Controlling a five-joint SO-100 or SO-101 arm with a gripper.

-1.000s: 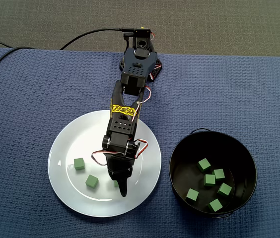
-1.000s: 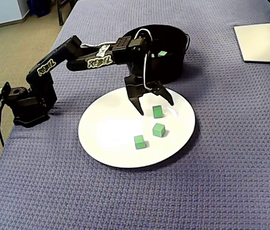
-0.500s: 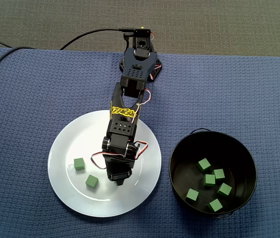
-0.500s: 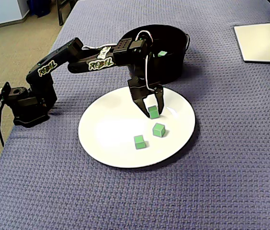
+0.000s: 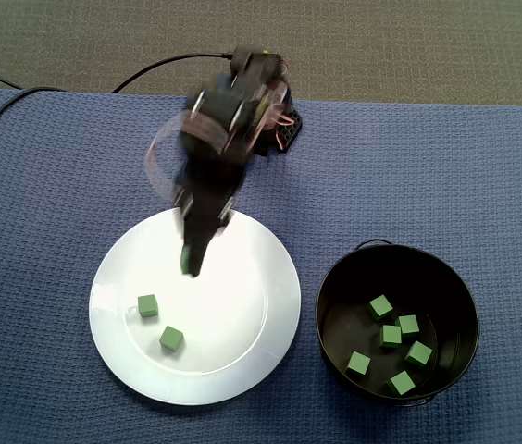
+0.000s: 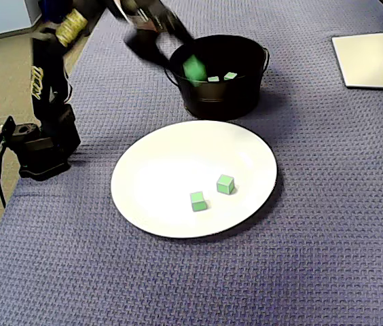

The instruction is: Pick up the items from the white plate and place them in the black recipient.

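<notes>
The arm is raised and motion-blurred in both fixed views. My gripper (image 5: 191, 265) (image 6: 191, 66) is shut on a green cube (image 5: 187, 260) (image 6: 194, 68), held in the air above the white plate (image 5: 242, 319) (image 6: 157, 176). Two green cubes (image 5: 148, 305) (image 5: 171, 339) still lie on the plate, also seen as the pair (image 6: 225, 184) (image 6: 198, 201). The black bucket (image 5: 335, 277) (image 6: 222, 98) holds several green cubes (image 5: 391, 335). In one fixed view the held cube hangs in front of the bucket's rim.
The arm's base (image 6: 39, 153) (image 5: 275, 125) stands at the blue cloth's edge, with a black cable (image 5: 20, 92) trailing off it. A white stand base (image 6: 371, 61) sits at the far right. Carpeted floor lies beyond the cloth.
The gripper closed on the cube nearest it on the plate and lifted it up and away toward the arm's base. Two cubes stay on the plate, unmoved.
</notes>
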